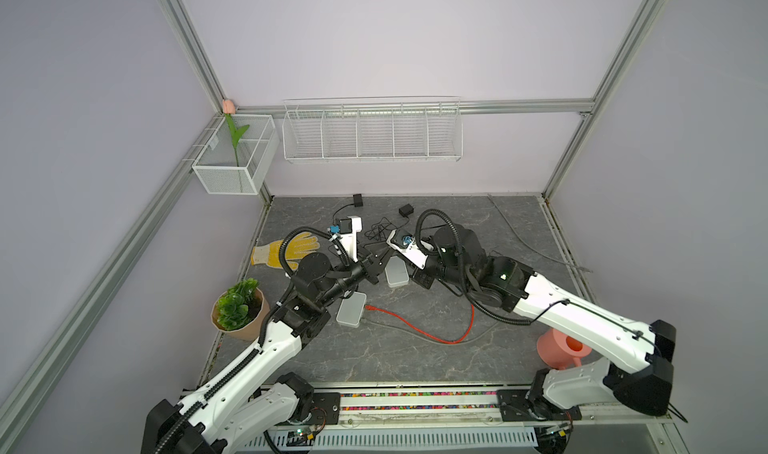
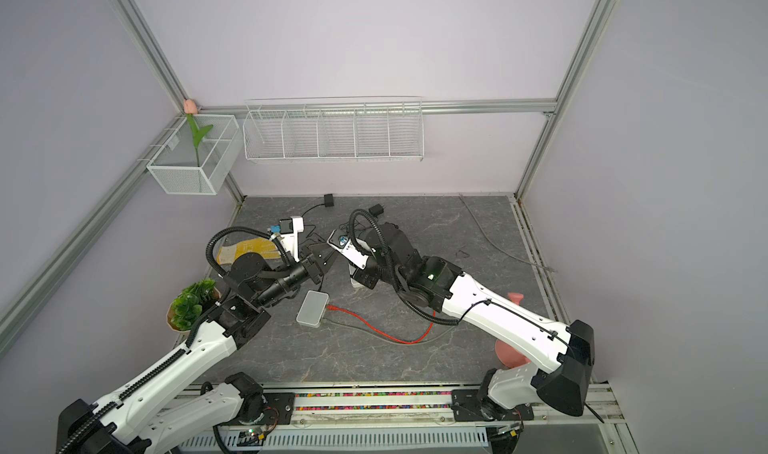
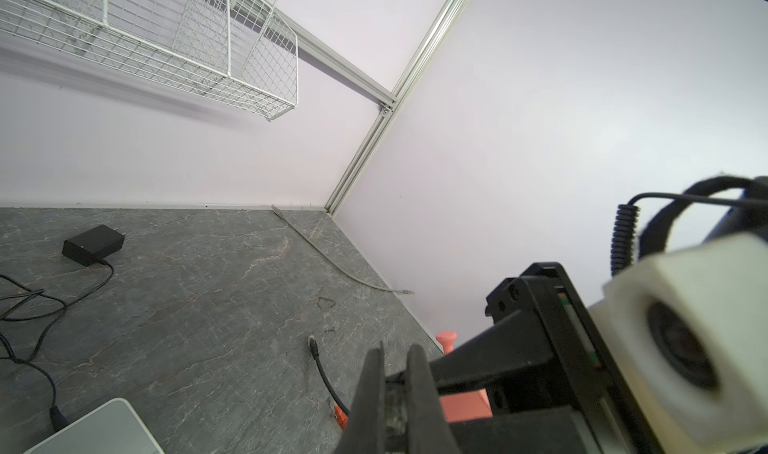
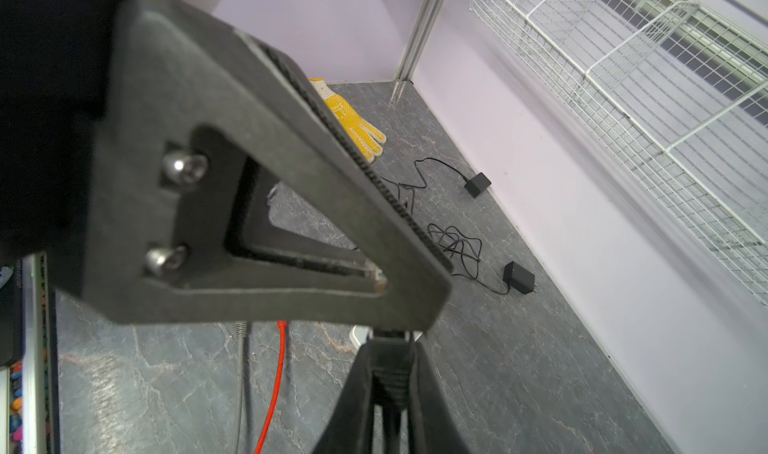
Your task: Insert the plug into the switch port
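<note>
A white switch [image 1: 397,274] lies on the grey table [image 1: 415,360], half hidden under the arms in a top view [image 2: 354,282]. My right gripper [image 4: 390,348] is shut on the black ribbed plug [image 4: 390,379], up in the air, well above the table. In a top view the right gripper [image 1: 412,276] sits at the switch's right end. My left gripper [image 3: 395,348] is shut, with the plug's clear tip between its fingers. Its fingertips meet the right one's at the plug. The port is hidden.
A second white switch [image 1: 351,308] lies nearer the front, with a red cable [image 1: 415,327] and a grey cable [image 1: 399,331] ending beside it. Black adapters [image 1: 358,200] and tangled wires sit at the back. A yellow glove [image 1: 291,248], a potted plant [image 1: 239,308] and a pink can [image 1: 559,348] are around.
</note>
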Available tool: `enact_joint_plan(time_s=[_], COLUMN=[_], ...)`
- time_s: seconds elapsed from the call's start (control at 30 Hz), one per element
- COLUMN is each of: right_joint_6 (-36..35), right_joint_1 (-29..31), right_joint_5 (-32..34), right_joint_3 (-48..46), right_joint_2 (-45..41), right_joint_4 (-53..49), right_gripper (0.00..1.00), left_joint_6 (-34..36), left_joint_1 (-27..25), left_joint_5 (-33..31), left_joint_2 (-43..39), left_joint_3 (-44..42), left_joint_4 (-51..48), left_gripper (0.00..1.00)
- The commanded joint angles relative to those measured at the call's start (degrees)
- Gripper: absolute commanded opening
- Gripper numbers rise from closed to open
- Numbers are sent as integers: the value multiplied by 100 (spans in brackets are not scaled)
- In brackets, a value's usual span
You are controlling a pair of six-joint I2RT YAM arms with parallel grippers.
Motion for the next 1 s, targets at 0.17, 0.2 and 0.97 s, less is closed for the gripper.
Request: enact_joint_plan(time_s=[0.17, 0.2, 0.97], right_joint_6=[-72, -97, -453], right_joint_1=[-528, -739, -2061], right_joint_5=[139, 88, -757], right_joint_3=[71, 131, 432], right_joint_2=[49, 89, 3007], right_joint_4=[-288, -552, -1859], right_gripper=[7, 7, 7], left_joint_6=[333, 374, 900], left_joint_1=[-12, 14, 595], left_joint_5=[-515, -808, -599], left_joint_2=[-256, -296, 4575], left_joint_3=[71, 121, 1986], left_joint_4=[-791, -1158, -2531], left_gripper=[86, 86, 87])
